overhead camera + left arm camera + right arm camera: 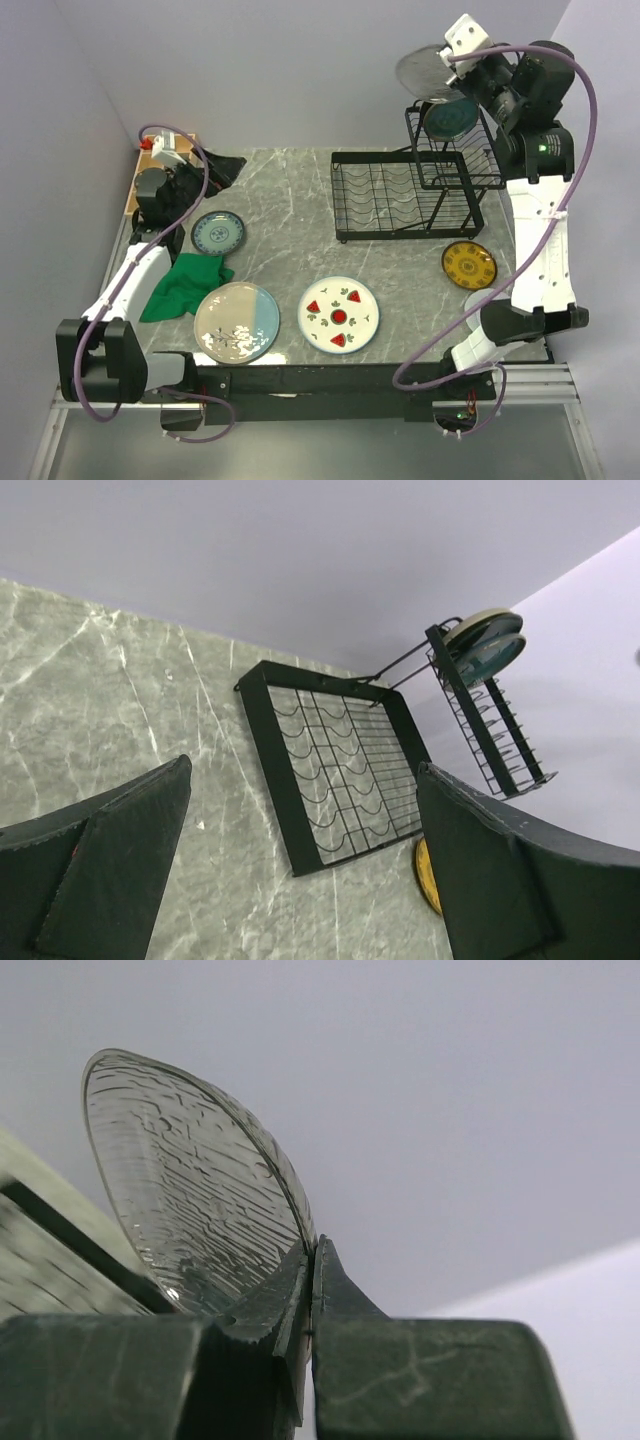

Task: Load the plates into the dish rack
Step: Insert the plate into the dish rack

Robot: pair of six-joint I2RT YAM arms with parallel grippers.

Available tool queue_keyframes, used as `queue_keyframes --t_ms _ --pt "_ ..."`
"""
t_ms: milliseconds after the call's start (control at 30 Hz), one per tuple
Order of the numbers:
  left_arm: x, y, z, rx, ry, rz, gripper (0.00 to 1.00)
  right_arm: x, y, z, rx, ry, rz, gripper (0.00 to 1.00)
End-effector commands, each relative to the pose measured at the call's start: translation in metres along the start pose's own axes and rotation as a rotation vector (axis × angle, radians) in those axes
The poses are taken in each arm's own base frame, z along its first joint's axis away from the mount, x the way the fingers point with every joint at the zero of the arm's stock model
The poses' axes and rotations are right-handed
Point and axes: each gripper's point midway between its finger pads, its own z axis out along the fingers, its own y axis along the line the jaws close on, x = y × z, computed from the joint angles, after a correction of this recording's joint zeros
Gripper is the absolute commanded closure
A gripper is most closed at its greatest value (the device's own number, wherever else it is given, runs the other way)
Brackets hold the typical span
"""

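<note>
Right gripper (311,1252) is pinched tight on the clear glass plate (190,1190) by its rim, up above the dish rack (400,200). Left gripper (300,870) is spread wide, over the table (290,205) at its far-left corner.

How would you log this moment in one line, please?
right jaws: shut on glass plate, raised near dish rack | left jaws: open, empty | watermelon plate: on table

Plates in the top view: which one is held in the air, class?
The clear glass plate, pinched at its rim by the right gripper up by the dish rack. All others rest on the table or in the rack.
</note>
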Motion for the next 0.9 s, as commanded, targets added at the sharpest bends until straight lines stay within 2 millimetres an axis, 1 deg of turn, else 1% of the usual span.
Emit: queue_keyframes --t_ms 0,67,100,133,167,333,400,433,500,533,667,700,867 --pt "-0.005 -0.012 0.004 0.064 -0.001 0.018 0.01 0.043 -0.025 -0.007 0.047 0.128 -0.210 1.00" --pt "-0.004 -0.012 0.006 0.074 0.005 0.021 0.01 0.059 -0.035 -0.008 0.054 0.170 -0.253 1.00" --pt "-0.004 -0.011 0.009 0.076 0.007 0.021 0.01 0.062 -0.035 -0.007 0.048 0.179 -0.266 1.00" --pt "-0.004 -0.012 0.009 0.083 0.010 0.025 0.01 0.078 -0.038 -0.006 0.043 0.220 -0.281 1.00" --pt "-0.004 -0.012 0.011 0.088 0.012 0.025 0.01 0.083 -0.040 -0.006 0.034 0.239 -0.322 1.00" --pt "-0.001 -0.007 0.018 0.092 0.030 0.018 0.01 0.113 -0.033 0.005 -0.017 0.298 -0.416 1.00" --pt "0.000 -0.005 0.021 0.089 0.037 0.019 0.01 0.120 -0.033 0.009 -0.030 0.307 -0.452 1.00" --pt "0.000 -0.005 0.022 0.088 0.038 0.022 0.00 0.126 -0.032 0.012 -0.040 0.316 -0.459 1.00" --pt "0.000 -0.003 0.023 0.084 0.041 0.024 0.01 0.129 -0.032 0.016 -0.059 0.314 -0.487 1.00" --pt "-0.001 -0.002 0.023 0.083 0.041 0.021 0.01 0.136 -0.029 0.020 -0.076 0.320 -0.496 1.00" --pt "0.000 0.003 0.026 0.085 0.051 0.010 0.00 0.149 -0.024 0.028 -0.119 0.322 -0.558 1.00" --pt "-0.002 0.003 0.026 0.086 0.050 0.009 0.01 0.155 -0.022 0.031 -0.133 0.329 -0.562 1.00" --pt "-0.003 0.004 0.030 0.088 0.059 -0.004 0.01 0.163 -0.019 0.038 -0.155 0.328 -0.586 1.00"
